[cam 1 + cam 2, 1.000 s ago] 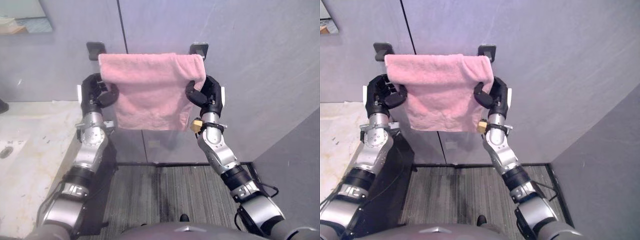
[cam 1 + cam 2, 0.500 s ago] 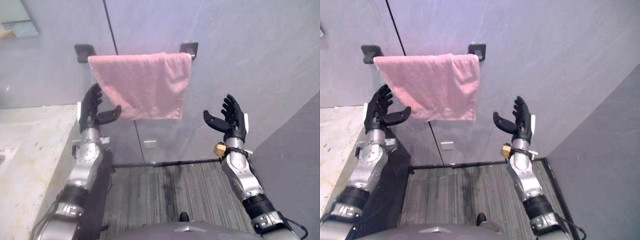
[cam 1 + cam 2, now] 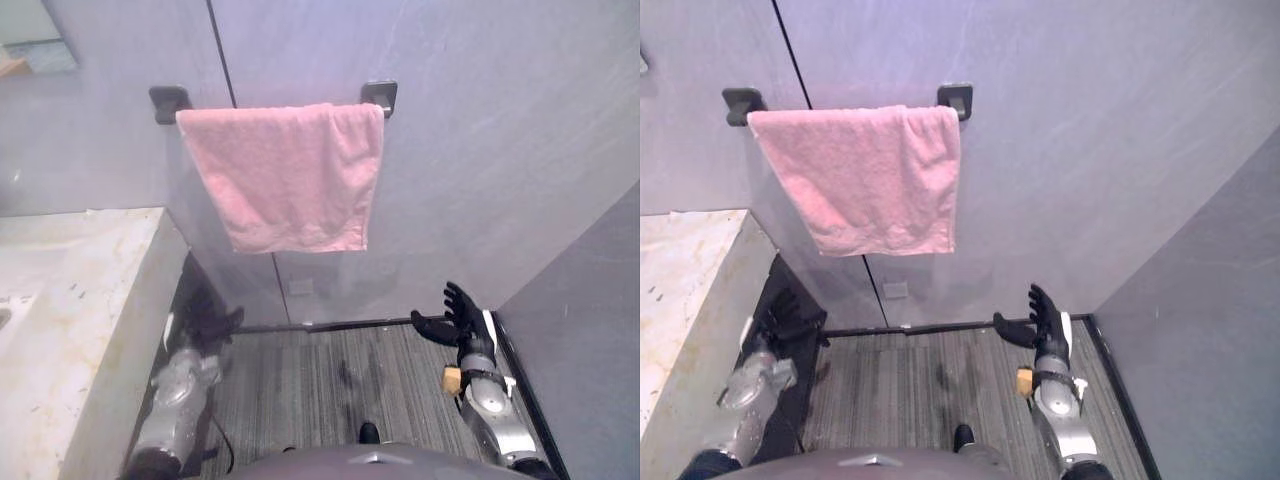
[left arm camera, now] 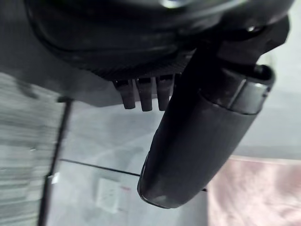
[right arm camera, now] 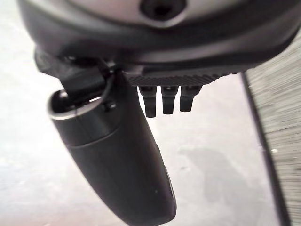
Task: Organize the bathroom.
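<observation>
A pink towel [image 3: 282, 175] hangs folded over a dark wall rail [image 3: 378, 94], its lower edge level and free; a corner of the towel [image 4: 254, 193] shows in the left wrist view. My left hand [image 3: 207, 322] is low beside the counter's dark side, far below the towel, fingers straight and holding nothing. My right hand [image 3: 458, 318] is low near the right wall corner, fingers straight and spread, thumb out, holding nothing. Both wrist views show straight fingers [image 5: 162, 100] against the bare wall.
A pale marbled counter [image 3: 60, 300] fills the lower left, with a dark side panel. A ribbed grey floor mat [image 3: 330, 385] lies below the towel. Grey wall panels stand behind, and another grey wall [image 3: 590, 330] closes in on the right. A mirror edge [image 3: 40, 40] shows top left.
Both hands have dropped from beside the towel to near floor level, now open. The towel hangs still on the rail.
</observation>
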`<state>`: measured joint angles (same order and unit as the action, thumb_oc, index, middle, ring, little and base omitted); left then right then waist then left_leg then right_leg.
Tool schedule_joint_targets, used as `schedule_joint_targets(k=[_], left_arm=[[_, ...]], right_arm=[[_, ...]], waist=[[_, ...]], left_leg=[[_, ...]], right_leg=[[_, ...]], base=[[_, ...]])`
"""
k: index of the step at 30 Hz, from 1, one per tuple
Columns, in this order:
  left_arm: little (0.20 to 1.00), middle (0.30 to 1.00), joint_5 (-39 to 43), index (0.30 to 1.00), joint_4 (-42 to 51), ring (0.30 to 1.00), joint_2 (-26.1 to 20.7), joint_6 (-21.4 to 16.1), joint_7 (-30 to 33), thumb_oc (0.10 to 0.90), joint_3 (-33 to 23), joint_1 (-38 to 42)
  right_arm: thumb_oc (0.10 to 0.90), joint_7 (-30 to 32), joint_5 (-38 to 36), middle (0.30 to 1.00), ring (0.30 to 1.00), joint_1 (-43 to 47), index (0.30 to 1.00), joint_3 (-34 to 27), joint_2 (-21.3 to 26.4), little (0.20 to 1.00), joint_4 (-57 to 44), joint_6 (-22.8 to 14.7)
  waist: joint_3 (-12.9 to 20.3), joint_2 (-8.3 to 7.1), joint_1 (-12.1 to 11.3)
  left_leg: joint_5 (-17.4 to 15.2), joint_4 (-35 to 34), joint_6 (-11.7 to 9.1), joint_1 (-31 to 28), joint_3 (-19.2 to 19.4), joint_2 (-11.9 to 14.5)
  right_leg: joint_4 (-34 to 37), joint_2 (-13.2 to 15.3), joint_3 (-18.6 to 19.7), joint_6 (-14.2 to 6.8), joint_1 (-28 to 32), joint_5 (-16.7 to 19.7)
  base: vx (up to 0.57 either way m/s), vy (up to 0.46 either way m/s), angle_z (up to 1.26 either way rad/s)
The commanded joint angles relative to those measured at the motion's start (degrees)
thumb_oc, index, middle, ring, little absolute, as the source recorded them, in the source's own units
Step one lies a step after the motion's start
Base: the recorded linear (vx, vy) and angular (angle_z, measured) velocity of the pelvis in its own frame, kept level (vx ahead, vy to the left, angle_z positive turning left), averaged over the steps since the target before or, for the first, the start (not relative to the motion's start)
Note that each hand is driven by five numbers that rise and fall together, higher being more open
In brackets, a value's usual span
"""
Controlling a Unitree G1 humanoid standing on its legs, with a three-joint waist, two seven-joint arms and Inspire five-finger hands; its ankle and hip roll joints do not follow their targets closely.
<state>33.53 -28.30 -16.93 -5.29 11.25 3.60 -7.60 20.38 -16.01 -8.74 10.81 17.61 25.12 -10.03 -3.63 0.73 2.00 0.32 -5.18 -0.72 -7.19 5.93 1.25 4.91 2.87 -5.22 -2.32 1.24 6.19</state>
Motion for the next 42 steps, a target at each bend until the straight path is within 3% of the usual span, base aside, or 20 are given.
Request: schedule_joint_targets(k=[1, 3, 4, 6, 8, 9, 10, 13, 18, 20, 22, 23, 26, 27, 28, 31, 36, 39, 42], left_arm=[[0.900, 0.900, 0.1, 0.900, -5.9, 0.900, -1.4, -3.9, -6.1, 0.800, 2.5, 3.5], [0.900, 0.900, 0.8, 0.900, -11.5, 0.900, -0.4, -3.6, -6.9, 0.800, 2.2, 3.7], [0.900, 0.900, -0.8, 0.900, -16.6, 0.900, -0.1, -3.3, -6.8, 0.800, 2.0, 4.4], [0.900, 0.900, -4.4, 0.900, -26.9, 0.900, -0.1, -4.8, -5.9, 0.800, 2.6, 5.8], [0.900, 0.900, -4.0, 0.900, -28.5, 0.900, -0.3, -4.6, -5.8, 0.800, 2.6, 6.0], [0.900, 0.900, -3.5, 0.900, -34.1, 0.900, 0.0, -5.3, -6.0, 0.800, 2.4, 6.4], [0.900, 0.900, -3.9, 0.900, -42.9, 0.900, 0.5, -3.0, -6.2, 0.800, 1.5, 7.4], [0.900, 0.900, -5.9, 0.900, -49.8, 0.900, 1.5, 0.1, -7.2, 0.800, 1.9, 8.9], [0.900, 0.900, -3.4, 0.900, -49.5, 0.900, 2.1, 3.3, -8.4, 0.800, 2.3, 9.6], [0.900, 0.900, -4.2, 0.900, -49.1, 0.900, 2.1, 5.2, -8.4, 0.800, 2.8, 9.9], [0.900, 0.900, -6.0, 0.900, -48.8, 0.900, 2.0, 6.3, -8.7, 0.800, 3.5, 10.0], [0.900, 0.900, -6.7, 0.900, -48.6, 0.900, 2.3, 6.6, -8.9, 0.800, 4.0, 9.8], [0.900, 0.900, -7.2, 0.900, -48.3, 0.900, 2.8, 7.6, -9.2, 0.800, 4.9, 10.2], [0.900, 0.900, -7.4, 0.900, -48.4, 0.900, 2.9, 7.6, -9.2, 0.800, 5.1, 10.4], [0.900, 0.900, -8.0, 0.900, -48.7, 0.900, 3.3, 8.0, -8.4, 0.800, 5.7, 11.0], [0.900, 0.900, -8.6, 0.900, -49.0, 0.900, 4.5, 7.1, -8.8, 0.800, 6.6, 11.8], [0.900, 0.900, -8.3, 0.900, -49.8, 0.900, 5.2, 6.7, -8.1, 0.800, 6.6, 11.6], [0.900, 0.900, -7.9, 0.900, -50.3, 0.900, 5.6, 4.5, -8.1, 0.800, 4.7, 10.3], [0.900, 0.900, -9.1, 0.900, -49.6, 0.900, 5.1, 3.2, -8.4, 0.800, 4.2, 10.4]], right_arm=[[0.800, 0.4, 0.5, 0.900, 0.900, 3.3, 0.900, 1.0, 0.5, 0.900, 1.1, -1.5], [0.800, -1.8, 1.9, 0.900, 0.900, 3.4, 0.900, 2.4, 0.6, 0.900, 4.5, 0.2], [0.800, -5.1, 3.5, 0.900, 0.900, 4.1, 0.900, 3.6, 0.6, 0.900, 8.7, -0.9], [0.800, -11.0, -1.7, 0.900, 0.900, 5.9, 0.900, 6.1, 0.1, 0.900, 13.2, -4.1], [0.800, -11.5, -1.4, 0.900, 0.900, 6.2, 0.900, 6.4, -0.1, 0.900, 14.1, -3.8], [0.800, -11.7, 0.5, 0.900, 0.900, 6.8, 0.900, 7.2, -0.4, 0.900, 18.0, -4.2], [0.800, -13.4, -2.4, 0.900, 0.900, 7.7, 0.900, 7.8, -0.9, 0.900, 26.7, -6.6], [0.800, -15.7, -7.4, 0.900, 0.900, 9.8, 0.900, 6.3, -3.6, 0.900, 37.5, -9.1], [0.800, -17.5, -4.6, 0.900, 0.900, 11.4, 0.900, 5.5, -4.8, 0.900, 40.8, -7.2], [0.800, -18.1, -4.7, 0.900, 0.900, 12.2, 0.900, 6.0, -5.2, 0.900, 42.0, -4.5], [0.800, -19.0, -7.0, 0.900, 0.900, 12.9, 0.900, 5.4, -5.3, 0.900, 43.1, -0.4], [0.800, -20.0, -7.7, 0.900, 0.900, 13.5, 0.900, 4.6, -5.1, 0.900, 44.8, 1.7], [0.800, -19.8, -9.6, 0.900, 0.900, 14.3, 0.900, 4.3, -4.7, 0.900, 46.1, 3.8], [0.800, -19.7, -9.9, 0.900, 0.900, 14.3, 0.900, 4.3, -4.7, 0.900, 46.2, 3.9], [0.800, -19.4, -11.9, 0.900, 0.900, 14.2, 0.900, 4.2, -4.3, 0.900, 46.0, 4.9], [0.800, -20.1, -11.8, 0.900, 0.900, 14.6, 0.900, 4.8, -3.1, 0.900, 45.1, 6.1], [0.800, -20.3, -12.2, 0.900, 0.900, 14.8, 0.900, 4.5, -2.8, 0.900, 45.7, 6.7], [0.800, -19.4, -8.6, 0.900, 0.900, 14.8, 0.900, 4.6, -2.9, 0.900, 47.1, 7.2], [0.800, -17.6, -6.0, 0.900, 0.900, 14.8, 0.900, 5.4, -2.5, 0.900, 48.3, 6.7]], waist=[[1.1, -0.71, 0.6], [0.9, -0.60, 0.4], [0.8, -0.59, 0.3], [0.6, -0.64, -0.2], [0.5, -0.70, -0.2], [0.5, -0.79, -0.3], [-0.1, -0.93, -0.6], [-2.3, -1.26, -0.8], [-4.3, -0.36, -1.4], [-4.4, 0.08, -2.2], [-3.9, 0.10, -2.6], [-3.3, -0.21, -3.1], [-2.5, -0.13, -3.5], [-2.5, -0.10, -3.4], [-2.6, 0.08, -3.4], [-5.4, 0.70, -2.9], [-6.6, 1.06, -2.7], [-6.3, -0.19, -2.7], [-5.2, -1.83, -1.8]], left_leg=[[-0.7, 0.2, 2.5, 1.5, 1.4, -1.5], [-0.8, 0.2, 2.6, 1.8, 1.2, -1.8], [-0.8, 0.2, 2.7, 1.9, 1.1, -1.9], [-0.7, 0.2, 2.9, 2.3, 0.4, -2.4], [-0.6, 0.2, 2.9, 2.3, 0.3, -2.4], [-0.6, 0.2, 3.0, 2.5, 0.5, -2.5], [-0.4, 0.2, 3.3, 3.3, 0.8, -2.5], [0.8, 0.2, 3.3, 6.4, -0.1, -2.8], [2.1, 0.2, 3.8, 9.1, -1.3, -2.5], [2.9, 0.2, 4.1, 9.9, -1.7, -2.1], [4.1, 0.2, 4.0, 11.3, -1.5, -2.1], [5.4, 0.2, 3.6, 13.6, -1.7, -2.6], [7.4, 0.2, 2.6, 17.8, -4.3, -4.1], [7.6, 0.2, 2.4, 18.1, -4.6, -4.3], [8.4, 0.2, 1.0, 20.0, -6.0, -4.7], [7.7, 0.2, -0.3, 20.6, -6.8, -4.6], [8.0, 0.9, -0.4, 20.4, -6.6, -4.7], [6.4, 10.1, 0.4, 19.4, -6.3, -2.9], [2.3, 14.1, 1.6, 14.7, -3.7, 0.1]], right_leg=[[0.1, 2.7, -2.4, -2.9, 2.8, -1.6], [0.1, 2.9, -2.8, -3.1, 2.6, -1.6], [0.1, 3.0, -3.0, -3.2, 2.5, -1.6], [0.1, 3.4, -3.7, -3.5, 2.5, -1.4], [0.1, 3.5, -3.9, -3.5, 2.5, -1.3], [0.1, 3.8, -4.3, -3.7, 2.6, -1.2], [-1.4, 4.5, -5.1, -4.2, 1.4, -1.3], [-4.0, 5.0, -5.2, -4.9, -2.6, -0.6], [-10.8, 4.6, -4.1, -4.7, -5.3, -2.9], [-15.6, 4.4, -4.4, -4.5, -5.4, -4.9], [-18.3, 2.8, -3.4, -4.2, -4.1, -6.6], [-18.9, 0.7, -1.5, -3.8, -1.6, -7.6], [-15.4, -3.8, 4.9, -0.8, 3.0, -11.6], [-14.5, -4.2, 5.5, -0.4, 3.6, -12.2], [-11.0, -6.2, 7.6, 1.6, 5.3, -13.4], [-9.9, -7.4, 7.6, 3.4, 4.7, -12.1], [-9.2, -7.7, 8.2, 4.2, 5.9, -11.4], [-8.2, -5.6, 6.0, 5.2, 5.1, -10.9], [-7.5, -1.8, 1.5, 4.6, 4.8, -9.9]], base=[[-0.18, 0.057, -0.02], [-0.16, 0.058, 0.01], [-0.16, 0.062, 0.01], [-0.13, 0.058, 0.01], [-0.05, 0.036, 0.06], [-0.14, 0.087, 0.14], [-0.21, 0.098, 0.15], [-0.33, 0.050, 0.06], [-0.36, 0.004, 0.06], [-0.35, -0.043, 0.10], [-0.32, -0.088, 0.19], [-0.36, -0.126, 0.42], [-0.28, -0.111, 0.70], [-0.28, -0.117, 0.84], [-0.23, -0.091, 0.73], [-0.42, -0.053, 0.96], [-0.21, 0.046, 0.48], [-0.30, 0.121, 0.28], [-0.24, 0.192, 0.52]])
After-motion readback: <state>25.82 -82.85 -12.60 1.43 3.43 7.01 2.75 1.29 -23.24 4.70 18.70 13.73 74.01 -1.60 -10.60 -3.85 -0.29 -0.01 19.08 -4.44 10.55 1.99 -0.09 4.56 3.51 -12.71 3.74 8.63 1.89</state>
